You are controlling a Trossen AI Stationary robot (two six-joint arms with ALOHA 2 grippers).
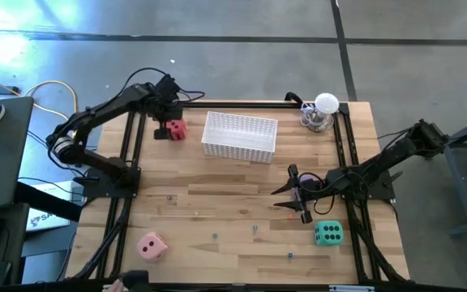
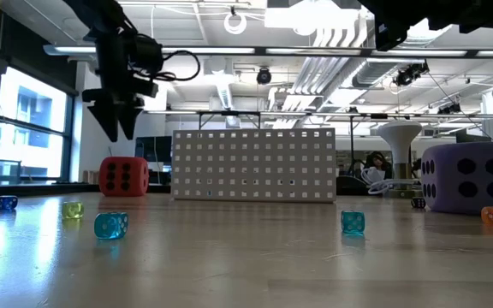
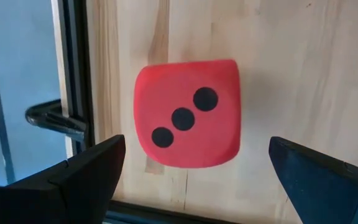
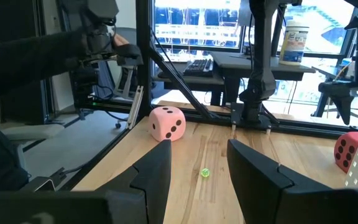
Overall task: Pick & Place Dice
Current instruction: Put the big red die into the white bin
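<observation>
The red die (image 3: 186,113) rests on the table by its far left edge, three pips up, also seen from above (image 1: 174,130). My left gripper (image 3: 196,149) hangs open above it, pointing down, one finger on either side and well clear of it (image 2: 120,128). The pink die (image 1: 152,246) lies near left, the green die (image 1: 327,234) near right. A purple die (image 2: 472,175) shows at the right in the low view. My right gripper (image 1: 296,195) is held level over the table's right half, open and empty, pointing toward the left edge.
The white perforated basket (image 1: 240,136) stands at the far middle, just right of the red die. A white lamp-like object (image 1: 323,109) sits at the far right. Several small coloured dice (image 2: 109,225) are scattered over the near half. Black frame rails (image 3: 73,93) run along the table's edges.
</observation>
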